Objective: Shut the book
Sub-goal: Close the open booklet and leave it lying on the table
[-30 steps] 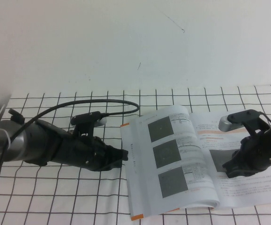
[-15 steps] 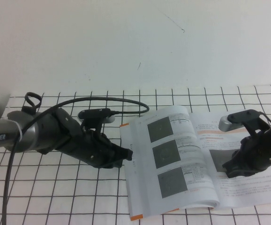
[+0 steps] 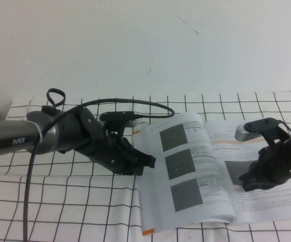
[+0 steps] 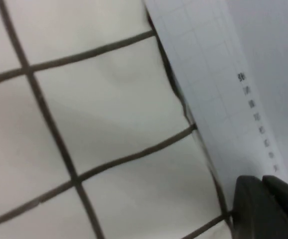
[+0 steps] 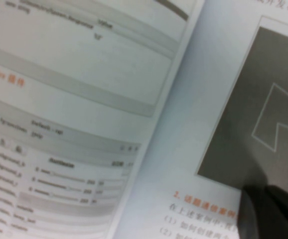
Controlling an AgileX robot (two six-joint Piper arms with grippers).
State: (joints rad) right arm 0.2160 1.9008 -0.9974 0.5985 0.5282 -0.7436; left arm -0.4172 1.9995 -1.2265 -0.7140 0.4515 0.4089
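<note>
My left gripper (image 3: 144,164): It is in the middle of the picture, low on the checked cloth (image 3: 75,201). Its tip is right at the left edge of the book (image 3: 186,166). The two tips look pressed together and hold nothing.
Book: It lies open and flat, from the lower middle to the lower right. It is not closed yet.
My right gripper (image 3: 246,184): It is on the right side, tip down on the right page. Its tips look pressed together too, and they hold nothing.
What could go wrong on the left: I may only shove the book sideways and bunch up the cloth, because my tip is not under the cover.
What could go wrong on the right: The left half could flop onto my right gripper, because it sits where that half must land.
</note>
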